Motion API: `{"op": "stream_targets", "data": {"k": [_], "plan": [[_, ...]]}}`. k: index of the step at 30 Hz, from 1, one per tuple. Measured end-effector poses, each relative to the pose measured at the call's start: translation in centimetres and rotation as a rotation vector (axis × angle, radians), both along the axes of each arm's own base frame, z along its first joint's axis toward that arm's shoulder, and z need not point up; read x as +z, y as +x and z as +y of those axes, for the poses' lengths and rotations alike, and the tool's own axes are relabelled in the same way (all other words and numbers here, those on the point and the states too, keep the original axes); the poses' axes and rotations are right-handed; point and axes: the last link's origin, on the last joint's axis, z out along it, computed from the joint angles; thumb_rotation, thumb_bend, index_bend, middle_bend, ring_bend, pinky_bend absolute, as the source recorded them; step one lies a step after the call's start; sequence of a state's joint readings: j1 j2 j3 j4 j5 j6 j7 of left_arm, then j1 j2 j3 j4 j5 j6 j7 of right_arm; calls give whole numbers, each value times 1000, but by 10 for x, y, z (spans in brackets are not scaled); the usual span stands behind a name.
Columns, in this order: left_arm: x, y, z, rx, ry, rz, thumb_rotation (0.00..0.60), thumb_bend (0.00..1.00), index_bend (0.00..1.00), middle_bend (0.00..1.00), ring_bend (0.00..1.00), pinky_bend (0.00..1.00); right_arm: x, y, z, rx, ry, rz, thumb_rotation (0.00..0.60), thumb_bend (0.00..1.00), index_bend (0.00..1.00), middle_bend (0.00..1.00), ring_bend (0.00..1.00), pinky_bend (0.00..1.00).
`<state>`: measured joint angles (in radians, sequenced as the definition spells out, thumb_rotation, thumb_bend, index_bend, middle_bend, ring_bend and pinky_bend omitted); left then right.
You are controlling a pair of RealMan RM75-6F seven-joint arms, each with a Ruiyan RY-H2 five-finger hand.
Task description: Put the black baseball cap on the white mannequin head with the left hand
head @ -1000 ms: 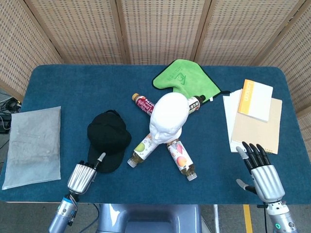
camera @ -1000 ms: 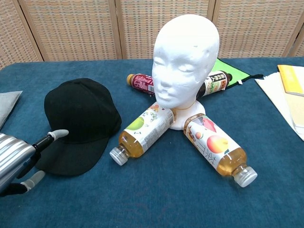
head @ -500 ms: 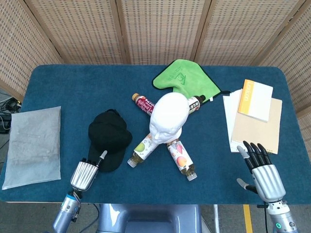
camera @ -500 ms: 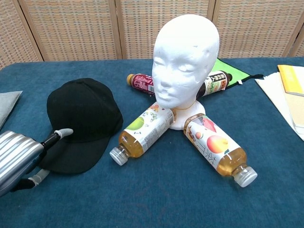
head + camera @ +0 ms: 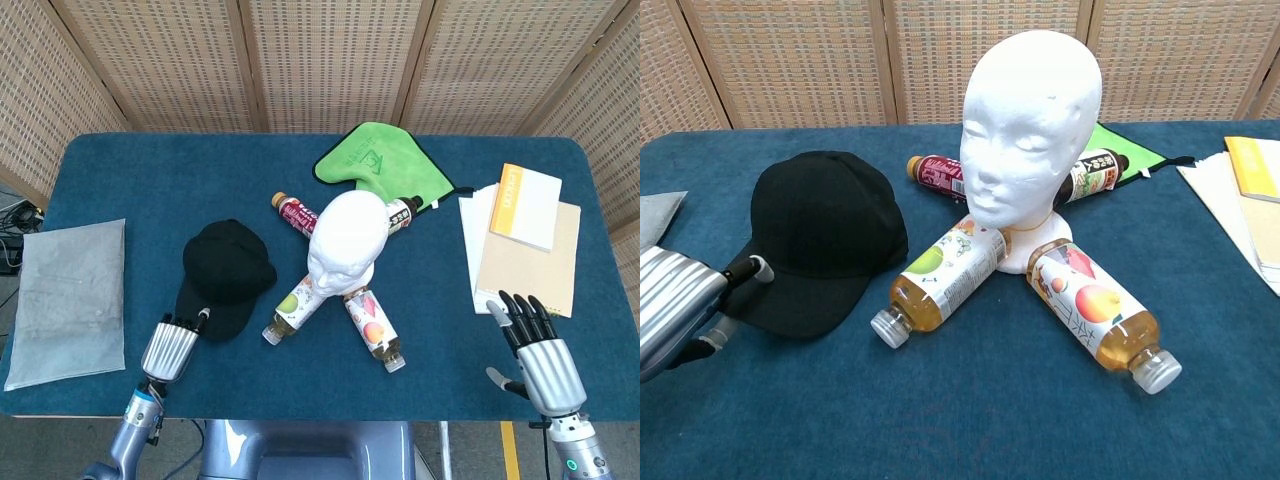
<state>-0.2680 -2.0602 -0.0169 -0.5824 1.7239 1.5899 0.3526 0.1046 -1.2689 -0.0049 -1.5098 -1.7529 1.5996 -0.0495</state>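
Observation:
The black baseball cap (image 5: 228, 268) (image 5: 825, 225) lies left of the white mannequin head (image 5: 347, 235) (image 5: 1032, 120), which stands upright mid-table. My left hand (image 5: 172, 347) (image 5: 675, 310) is at the cap's near brim and pinches it, with one fingertip on top of the brim and the thumb at its underside. The brim edge looks slightly raised off the cloth. My right hand (image 5: 538, 350) hovers above the table's near right edge with its fingers spread and nothing in it; the chest view does not show it.
Several drink bottles (image 5: 945, 275) lie fanned around the mannequin's base. A green cloth (image 5: 380, 160) lies behind it. Notebooks and paper (image 5: 525, 230) lie at the right, and a grey bag (image 5: 65, 300) at the far left on the blue table (image 5: 150, 180).
The left hand closed on the cap's brim, and the cap slid away from me and slightly right, toward the bottles. The right hand has not moved.

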Motion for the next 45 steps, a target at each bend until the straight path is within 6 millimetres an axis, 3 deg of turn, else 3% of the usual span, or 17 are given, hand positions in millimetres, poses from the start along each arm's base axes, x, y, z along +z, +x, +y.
{"op": "stream_targets", "data": {"k": [14,17,21,23,33,45], "plan": [[5,-6,17,19,47,22,600,474,349,865,825,740,1,0,0,2,-4,-1,600,48,0,0,0,0],[5,-9,20,27,51,36,600,473,403,875,837,746,1,0,0,4,-5,-2,600,49,0,0,0,0],[6,-12,25,38,61,58,600,515,674,900,875,779,0,1,1,5,-3,1,600,49,0,0,0,0],[7,-13,28,39,73,71,600,556,751,905,890,791,-1,1,1,4,-2,2,600,48,0,0,0,0],[24,-17,42,-3,125,182,600,845,770,942,931,834,-1,1,1,6,-5,2,600,49,0,0,0,0],[36,-12,46,-117,137,324,600,874,819,946,932,834,1,1,1,9,-11,-2,600,48,0,0,0,0]]}}
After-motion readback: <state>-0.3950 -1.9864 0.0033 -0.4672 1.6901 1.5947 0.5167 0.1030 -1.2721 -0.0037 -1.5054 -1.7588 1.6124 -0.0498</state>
